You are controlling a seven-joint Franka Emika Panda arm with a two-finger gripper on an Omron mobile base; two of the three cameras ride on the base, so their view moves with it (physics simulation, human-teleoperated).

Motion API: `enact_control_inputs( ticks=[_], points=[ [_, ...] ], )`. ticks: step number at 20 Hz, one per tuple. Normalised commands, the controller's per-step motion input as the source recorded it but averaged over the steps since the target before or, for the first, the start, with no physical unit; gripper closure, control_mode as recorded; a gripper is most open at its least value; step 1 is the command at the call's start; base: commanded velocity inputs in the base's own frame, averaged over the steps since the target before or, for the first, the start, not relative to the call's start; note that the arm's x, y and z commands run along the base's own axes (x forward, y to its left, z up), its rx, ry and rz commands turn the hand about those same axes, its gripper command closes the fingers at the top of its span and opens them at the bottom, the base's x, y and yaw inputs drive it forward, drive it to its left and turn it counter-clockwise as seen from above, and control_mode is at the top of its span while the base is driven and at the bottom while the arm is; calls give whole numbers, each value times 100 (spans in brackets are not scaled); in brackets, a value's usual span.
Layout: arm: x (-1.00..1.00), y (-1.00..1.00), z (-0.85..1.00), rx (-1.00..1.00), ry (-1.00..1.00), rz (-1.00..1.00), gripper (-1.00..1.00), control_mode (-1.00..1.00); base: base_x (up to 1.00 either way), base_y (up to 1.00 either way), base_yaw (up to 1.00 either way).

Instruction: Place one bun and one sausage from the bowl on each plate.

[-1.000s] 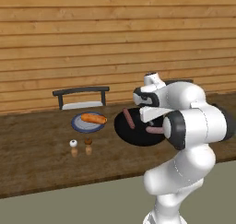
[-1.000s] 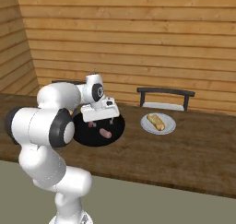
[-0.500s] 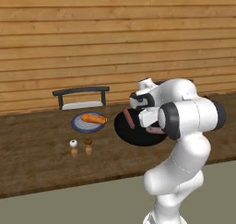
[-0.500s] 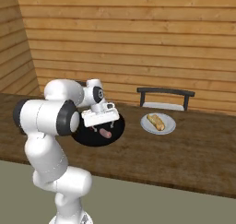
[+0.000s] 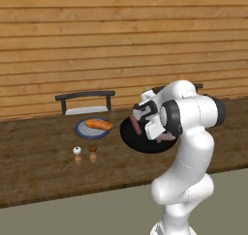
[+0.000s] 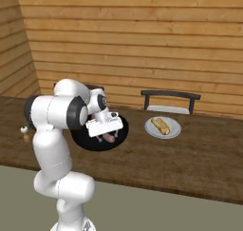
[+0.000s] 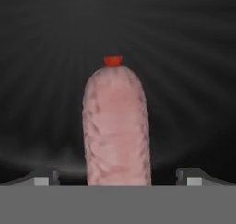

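Note:
The black bowl [image 5: 140, 144] [image 6: 90, 142] lies on the wooden counter under my hand. My gripper [image 7: 118, 179] is open and low over the bowl [image 7: 193, 57], its fingertips [image 7: 44, 178] standing on either side of a pink sausage [image 7: 116, 126] with a red end. That sausage [image 6: 109, 138] shows just below my hand. A second sausage [image 5: 134, 124] rests at the bowl's left. One blue-grey plate [image 5: 81, 130] [image 6: 174, 130] holds a bun [image 5: 99, 124] [image 6: 160, 125]. The other plate holds a bun too.
A salt shaker [image 5: 77, 154] and a pepper shaker [image 5: 92, 154] stand in front of the blue-grey plate. A dark chair [image 5: 85, 99] [image 6: 171, 98] stands behind it against the wooden wall. The counter's front edge runs close before the bowl.
My arm has folded and my hand has dropped lower into the bowl over the sausage. Plates, buns and shakers have stayed put.

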Motion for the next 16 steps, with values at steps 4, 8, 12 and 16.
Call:
enact_control_inputs(
  ticks=[4,8,12,16],
  points=[
    [0,0,-24,0,10,9,100,-100,0,0,0],
    [-7,5,17,0,-2,7,100,-100,0,0,0],
    [-5,52,76,0,-9,0,100,-100,0,0,0],
    [1,94,55,1,-11,0,100,-100,0,0,0]
  ],
)
